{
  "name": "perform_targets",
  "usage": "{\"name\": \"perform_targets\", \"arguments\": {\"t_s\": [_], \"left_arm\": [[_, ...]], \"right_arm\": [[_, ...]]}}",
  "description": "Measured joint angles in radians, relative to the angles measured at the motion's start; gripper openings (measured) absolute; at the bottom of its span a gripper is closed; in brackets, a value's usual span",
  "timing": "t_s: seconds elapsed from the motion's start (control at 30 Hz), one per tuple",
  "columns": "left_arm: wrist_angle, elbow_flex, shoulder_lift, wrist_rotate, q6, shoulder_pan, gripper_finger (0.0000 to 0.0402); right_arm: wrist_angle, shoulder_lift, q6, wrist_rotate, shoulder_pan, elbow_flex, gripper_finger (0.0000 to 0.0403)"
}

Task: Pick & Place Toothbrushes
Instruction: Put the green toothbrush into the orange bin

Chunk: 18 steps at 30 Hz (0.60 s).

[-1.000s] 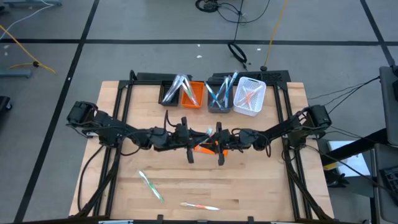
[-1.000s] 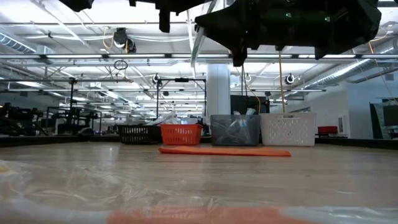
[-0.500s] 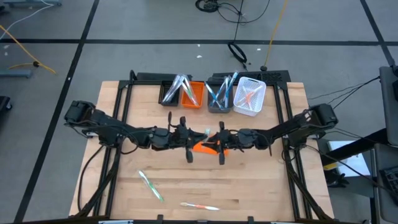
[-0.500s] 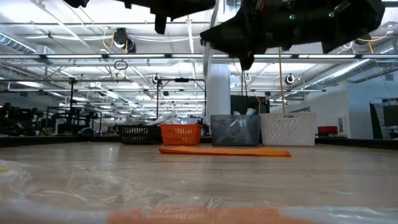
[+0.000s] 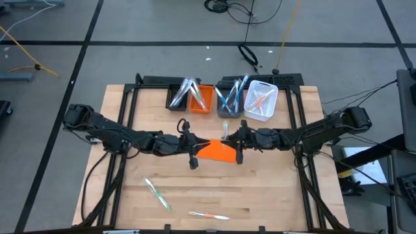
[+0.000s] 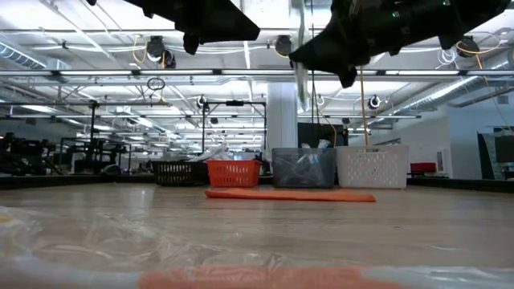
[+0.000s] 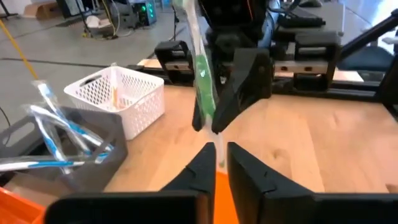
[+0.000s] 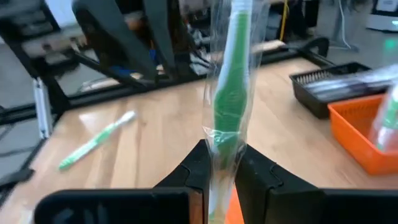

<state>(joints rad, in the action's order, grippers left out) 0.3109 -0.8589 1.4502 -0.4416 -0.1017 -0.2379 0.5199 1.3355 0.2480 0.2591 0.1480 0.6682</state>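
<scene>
No readable text, no labels, no brands, no numbers, no signs anywhere

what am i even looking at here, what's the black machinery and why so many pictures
These are four camera pictures of one moment. The machine is a robot with two dark arms over a wooden table, each ending in a two-finger pincer.

One picture looks straight down, one looks level across the tabletop, and one comes from each arm's wrist, past its own fingers.

At the far edge stand four small bins: black, orange, grey and white, with toothbrushes inside. A flat orange sheet lies mid-table. Near the front lie a loose green toothbrush and an orange-red one.

The right pincer is shut on a green wrapped toothbrush, held upright above the sheet. The left pincer sits just opposite it, holding nothing as far as I can see.
</scene>
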Motion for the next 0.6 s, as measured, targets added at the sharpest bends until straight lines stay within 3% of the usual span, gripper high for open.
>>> {"name": "perform_targets", "arguments": {"t_s": [0.17,0.4,0.6], "left_arm": [[-0.011,0.001,0.018,-0.002,-0.023,0.002,0.0097],[-0.018,0.000,0.016,-0.005,-0.079,0.016,0.0185],[-0.031,0.000,0.016,-0.005,-0.095,0.036,0.0235]], "right_arm": [[-0.017,0.009,0.030,-0.076,-0.033,0.000,0.0037],[-0.024,0.048,0.062,-0.079,-0.058,0.001,0.0037],[-0.022,0.049,0.081,-0.087,-0.070,0.001,0.0037]]}}
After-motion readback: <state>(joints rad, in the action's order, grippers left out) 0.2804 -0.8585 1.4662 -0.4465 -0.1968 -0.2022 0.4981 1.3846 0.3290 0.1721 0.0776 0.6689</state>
